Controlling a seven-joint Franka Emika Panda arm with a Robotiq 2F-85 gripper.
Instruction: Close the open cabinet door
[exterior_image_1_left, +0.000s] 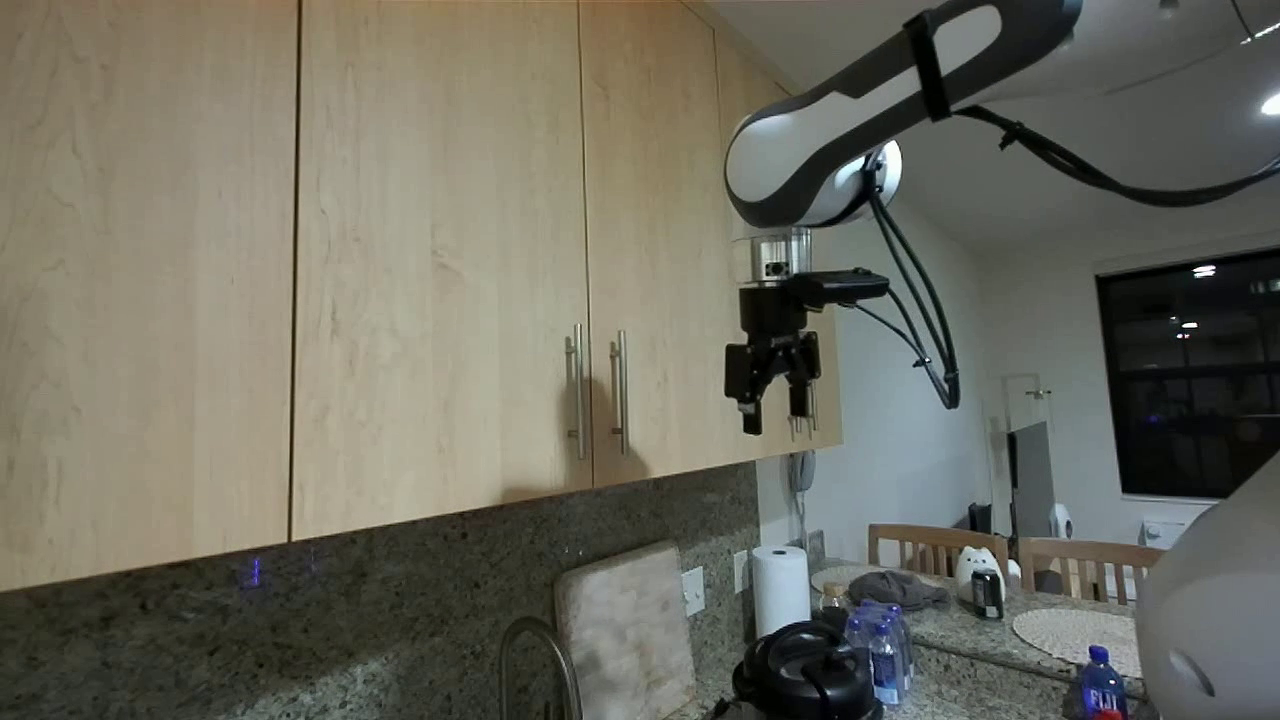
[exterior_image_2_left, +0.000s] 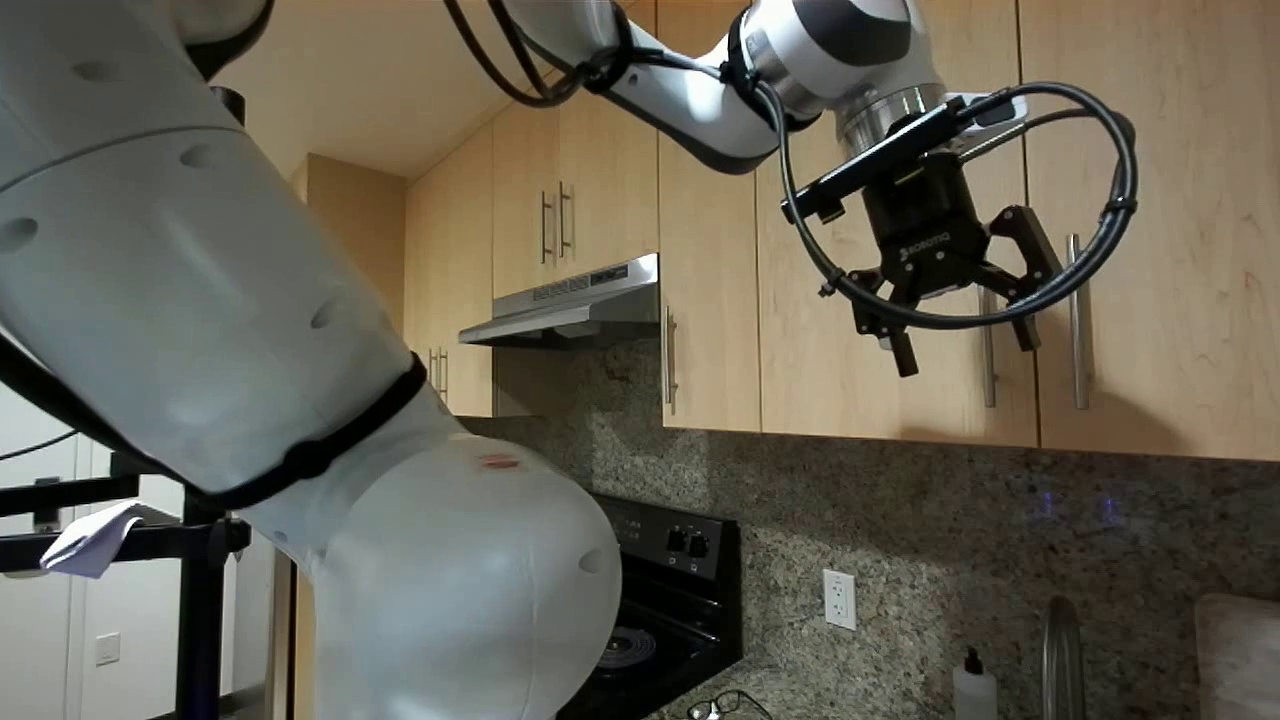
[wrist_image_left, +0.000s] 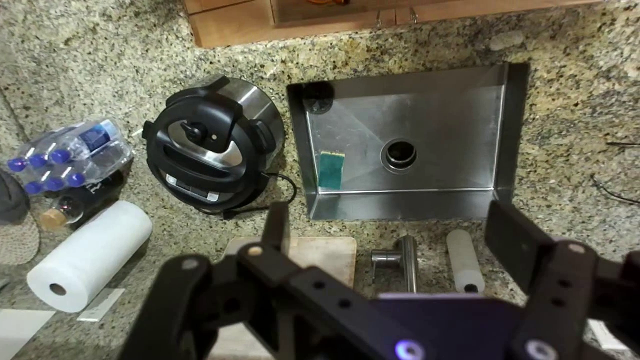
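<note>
Wrist view has the gripper (wrist_image_left: 388, 222) with jaws spread wide, nothing between them. Cabinet door (exterior_image_1_left: 660, 240), the one with its bar handle (exterior_image_1_left: 622, 393) near the left edge, looks flush with the neighbouring door (exterior_image_1_left: 440, 260) in both exterior views: bottom edges run in one line, no inner face showing. Reads as closed, so my call is we're at the last step: closing done, only standing clear left. Next move: no grasp, no big push. Check the fit, then back the jaws off without hooking the handle. If a small gap turns up, a light flat push near the handle edge should seat it.

Position: door is behind the jaws as both exterior views see it, no contact visible. Handle shows on opposite sides of the jaws in the two, so I judge they're clear of it. Height looks roughly level with the jaws; can't pin it. Jaws point down toward counter (wrist_image_left: 565, 140) and sink (wrist_image_left: 450, 150); door is outside the wrist view.
</note>
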